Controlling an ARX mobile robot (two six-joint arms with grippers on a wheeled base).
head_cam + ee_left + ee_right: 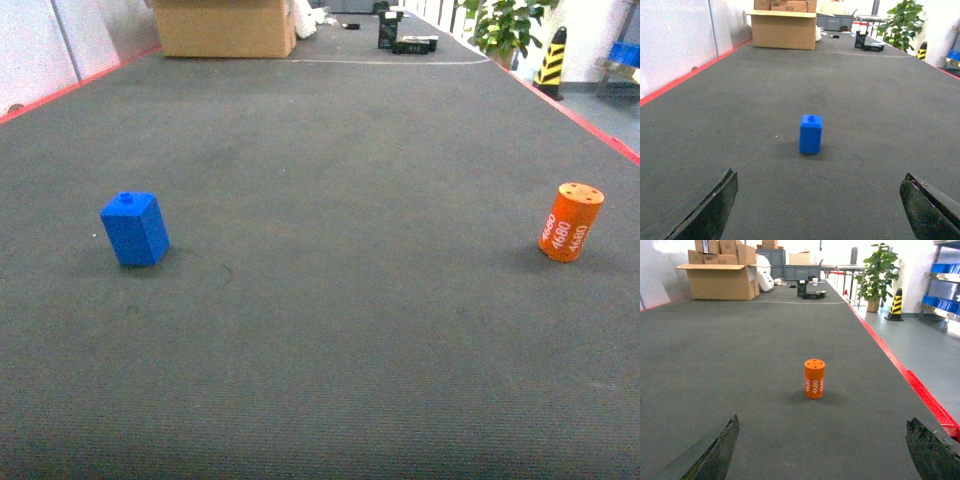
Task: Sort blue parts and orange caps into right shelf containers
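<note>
The blue part (134, 229) stands upright at the left of the head view and the orange cap (571, 222) stands upright at the far right, well apart on the dark grey desk (340, 330), which looks like a layout meant to give each arm its own piece to fetch. Each wrist view bears that out: the left hand (817, 210) is spread wide and grasps nothing, its two dark fingers at the lower corners of the frame with the blue part centred between and beyond them; the right hand (822, 450) is likewise released and empty, framing the orange cap at mid-frame. Both seem lined up for an approach, with no pick yet made. The blue part is a bright blue box, taller than wide, with a tiny round stud on its top face. The orange cap is a short cylinder with white "4680" print running round its side and small holes in its flat top. Blue bins (945, 269) sit on a shelf at the upper right of the right wrist view, well away from the desk. A cardboard box (226, 27) rests at the desk's far end, top of the head view.
</note>
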